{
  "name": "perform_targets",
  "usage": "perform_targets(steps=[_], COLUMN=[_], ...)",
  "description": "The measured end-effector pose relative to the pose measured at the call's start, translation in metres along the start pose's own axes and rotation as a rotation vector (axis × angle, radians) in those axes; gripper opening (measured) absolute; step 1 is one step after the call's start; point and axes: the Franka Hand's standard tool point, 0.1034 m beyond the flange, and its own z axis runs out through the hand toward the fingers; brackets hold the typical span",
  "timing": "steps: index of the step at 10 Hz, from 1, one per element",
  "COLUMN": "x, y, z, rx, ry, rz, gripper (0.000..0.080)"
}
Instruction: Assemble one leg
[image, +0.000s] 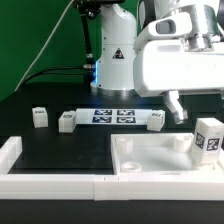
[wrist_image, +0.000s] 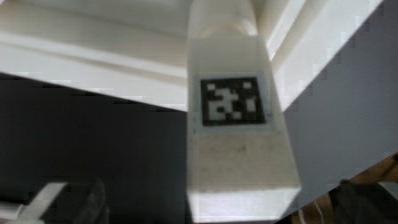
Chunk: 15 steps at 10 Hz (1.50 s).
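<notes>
One leg (image: 209, 137), a white block with a tag, stands upright on the right near corner of the large white square part (image: 150, 158). My gripper (image: 202, 116) hangs just above it and straddles its top end. One finger (image: 178, 108) shows apart from the leg's side; the other is hidden. In the wrist view the leg (wrist_image: 235, 100) runs away from the gripper (wrist_image: 217, 214) over the square part (wrist_image: 89, 50). A finger (wrist_image: 63, 200) stands apart from the leg. The gripper looks open.
Three more legs (image: 39, 117) (image: 67, 121) (image: 157, 120) lie in a row by the marker board (image: 112, 116). A low white wall (image: 50, 183) borders the front and the exterior view's left. The robot base (image: 115, 60) stands behind.
</notes>
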Motion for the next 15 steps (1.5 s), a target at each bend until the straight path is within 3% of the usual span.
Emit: perform_targets(steps=[1, 3, 7, 11, 14, 15], x=[-0.002, -0.011, -0.016, -0.008, -0.009, -0.009], y=[0.000, -0.009, 0.003, 0.003, 0.004, 0.004], z=[0.001, 0.007, 0.015, 0.018, 0.019, 0.019], rx=[0.002, 0.044, 0.069, 0.066, 0.065, 0.065], ry=[-0.007, -0.214, -0.556, -0.546, -0.547, -0.547], rz=[0.001, 0.030, 0.061, 0.064, 0.065, 0.066], gripper=[0.0649, 0.0649, 0.0649, 0.0649, 0.0289, 0.0289])
